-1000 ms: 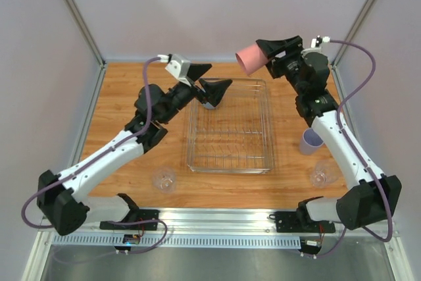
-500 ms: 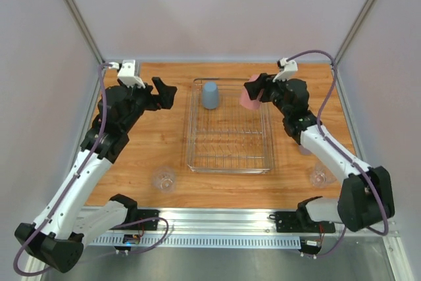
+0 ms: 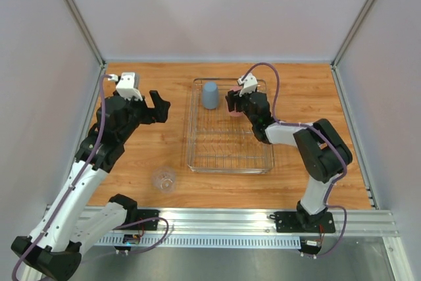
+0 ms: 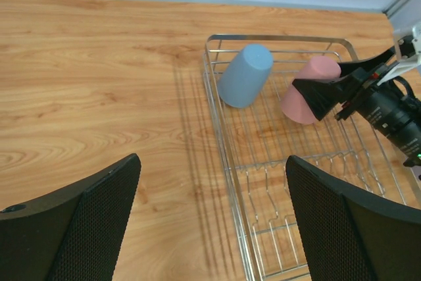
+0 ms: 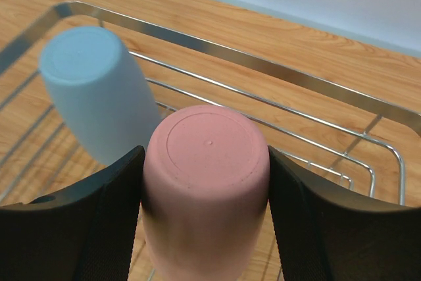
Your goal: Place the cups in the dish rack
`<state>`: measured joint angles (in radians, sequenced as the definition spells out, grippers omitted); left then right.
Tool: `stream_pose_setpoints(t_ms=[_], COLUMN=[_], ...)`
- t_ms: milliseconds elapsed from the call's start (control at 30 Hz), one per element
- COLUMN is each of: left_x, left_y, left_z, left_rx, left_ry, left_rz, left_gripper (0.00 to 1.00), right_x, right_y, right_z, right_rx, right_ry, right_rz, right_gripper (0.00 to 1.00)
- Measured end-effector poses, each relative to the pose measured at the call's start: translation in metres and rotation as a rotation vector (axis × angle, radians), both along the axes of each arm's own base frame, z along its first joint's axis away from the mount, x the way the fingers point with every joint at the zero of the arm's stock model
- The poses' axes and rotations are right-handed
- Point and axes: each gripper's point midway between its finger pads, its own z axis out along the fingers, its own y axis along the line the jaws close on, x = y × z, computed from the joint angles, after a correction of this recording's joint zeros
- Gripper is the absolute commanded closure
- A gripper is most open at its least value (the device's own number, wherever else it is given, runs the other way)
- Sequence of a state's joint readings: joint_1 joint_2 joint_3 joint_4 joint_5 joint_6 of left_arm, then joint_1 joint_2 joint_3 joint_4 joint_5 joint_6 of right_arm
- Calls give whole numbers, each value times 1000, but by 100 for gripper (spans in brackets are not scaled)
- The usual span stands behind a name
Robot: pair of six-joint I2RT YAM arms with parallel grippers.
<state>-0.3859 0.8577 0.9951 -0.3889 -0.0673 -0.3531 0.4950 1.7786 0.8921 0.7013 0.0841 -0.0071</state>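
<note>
Now we are looking at the dish rack (image 3: 189, 129): it is holding the blue cup (image 3: 210, 95), standing bottom up at its far left corner. Just beside it, the right gripper (image 3: 235, 103) is clamping the pink cup (image 5: 205, 182) between both fingers, within the rack's far end. Whether the cup is touching the wires, we cannot tell. The left gripper (image 3: 160, 104) is hanging spread wide, grasping nothing, over the wooden table (image 3: 145, 156). One clear cup (image 3: 164, 179) is sitting on the table.
</note>
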Motion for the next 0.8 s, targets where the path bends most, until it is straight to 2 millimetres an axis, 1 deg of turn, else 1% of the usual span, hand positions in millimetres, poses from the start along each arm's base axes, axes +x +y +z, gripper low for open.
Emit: stream_pose_setpoints(t_ms=[100, 167, 267, 367, 467, 567, 600, 633, 767, 800], left_x=[-2, -3, -4, -3, -1, 1, 1, 2, 2, 2], left_y=[8, 11, 15, 17, 17, 17, 17, 18, 18, 18], left_z=[1, 1, -3, -6, -9, -15, -18, -20, -24, -24], left_rx=[22, 34, 50, 65, 72, 78, 80, 82, 86, 86], left_ry=[-9, -9, 1, 9, 18, 33, 38, 43, 53, 53], left_rz=[24, 36, 46, 49, 51, 53, 54, 54, 54, 54], left_gripper=[0, 0, 0, 0, 0, 0, 0, 0, 0, 0], right_x=[15, 25, 36, 48, 51, 54, 55, 55, 54, 53], right_y=[-8, -11, -11, -10, -11, -10, -10, -9, -6, -6], right_z=[-22, -26, -20, -8, -2, 0, -1, -4, -11, -11], right_rx=[-46, -55, -45, -19, -1, 10, 9, 6, -2, 0], right_ry=[-6, -17, -43, -82, -98, -108, -107, -104, -91, -91], right_rz=[-61, -92, -123, -152, -168, -174, -176, -178, -175, -174], right_gripper=[99, 99, 99, 99, 98, 91, 82, 78, 73, 61])
